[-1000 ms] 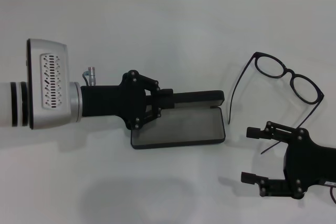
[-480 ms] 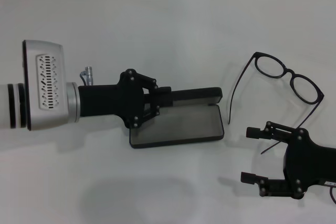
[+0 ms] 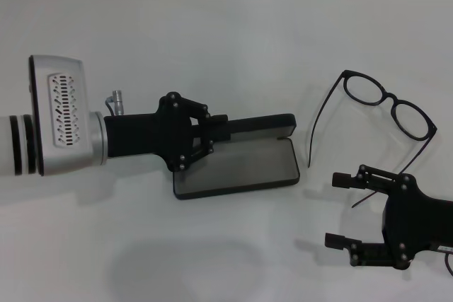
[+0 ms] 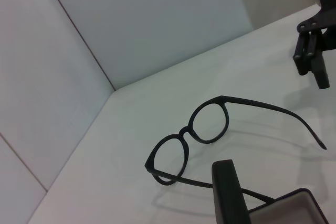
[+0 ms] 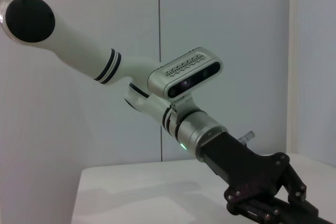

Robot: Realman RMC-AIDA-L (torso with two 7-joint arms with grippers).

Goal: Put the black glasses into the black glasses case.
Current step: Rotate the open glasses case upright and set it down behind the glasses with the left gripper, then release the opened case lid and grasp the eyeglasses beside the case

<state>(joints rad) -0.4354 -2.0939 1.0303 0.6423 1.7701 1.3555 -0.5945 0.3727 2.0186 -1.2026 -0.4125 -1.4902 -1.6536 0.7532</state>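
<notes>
The black glasses case (image 3: 241, 169) lies open in the middle of the table in the head view, grey lining up, its lid (image 3: 262, 126) standing along the far side. My left gripper (image 3: 221, 132) reaches in from the left and is shut on the lid's near end. The lid (image 4: 227, 192) also shows in the left wrist view. The black glasses (image 3: 388, 97) rest unfolded on the table to the right of the case, temple arms pointing toward me; they appear too in the left wrist view (image 4: 186, 132). My right gripper (image 3: 343, 210) hovers open at the lower right, over one of the glasses' temple tips.
The white table (image 3: 233, 40) spreads around the case and glasses, with a wall seam behind it. The left arm's silver camera housing (image 3: 64, 114) sits at the left. The right wrist view shows the left arm (image 5: 189, 72) and its gripper (image 5: 262, 192).
My left gripper has drawn back slightly to the left, dragging the open case a little leftward with it. The right gripper and the glasses have stayed put.
</notes>
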